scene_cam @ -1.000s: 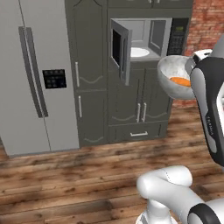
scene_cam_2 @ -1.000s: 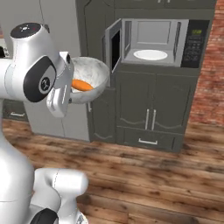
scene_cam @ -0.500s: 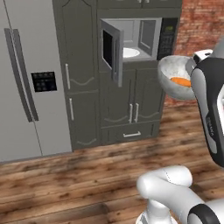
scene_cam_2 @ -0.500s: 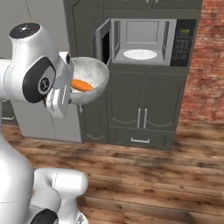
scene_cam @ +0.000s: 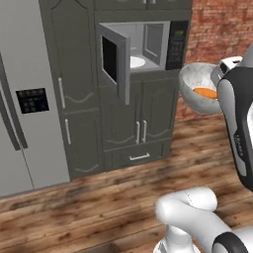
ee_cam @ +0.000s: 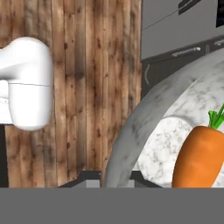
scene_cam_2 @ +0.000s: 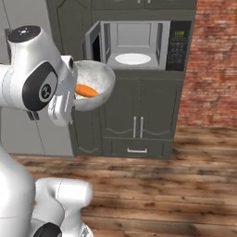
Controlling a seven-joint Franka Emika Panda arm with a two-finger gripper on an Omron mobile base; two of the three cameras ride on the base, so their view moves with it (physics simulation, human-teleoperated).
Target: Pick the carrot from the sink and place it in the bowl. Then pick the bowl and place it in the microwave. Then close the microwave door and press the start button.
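The pale marbled bowl (scene_cam: 193,95) hangs in the air in front of the cabinets, with the orange carrot (scene_cam: 205,92) lying inside it. My gripper (ee_cam: 113,179) is shut on the rim of the bowl (ee_cam: 144,118), and the carrot (ee_cam: 199,157) shows its green top. From the right, the bowl (scene_cam_2: 101,82) and carrot (scene_cam_2: 86,90) sit left of and below the microwave (scene_cam_2: 139,44). The microwave door (scene_cam_2: 94,44) stands swung open to the left, showing a white turntable plate (scene_cam_2: 133,59). The microwave (scene_cam: 150,44) and its door (scene_cam: 114,59) are left of the bowl. The sink is out of view.
A grey fridge (scene_cam: 27,104) stands at the left. Dark cabinet doors (scene_cam_2: 139,115) run under the microwave, and a brick wall (scene_cam_2: 213,60) lies to its right. A black keypad (scene_cam_2: 178,44) sits on the microwave's right side. Wood floor (scene_cam: 99,197) stretches in front.
The whole picture has shifted: the base has moved, so fridge, cabinets and microwave slid left in both base views. Bowl and carrot kept their place in the gripper.
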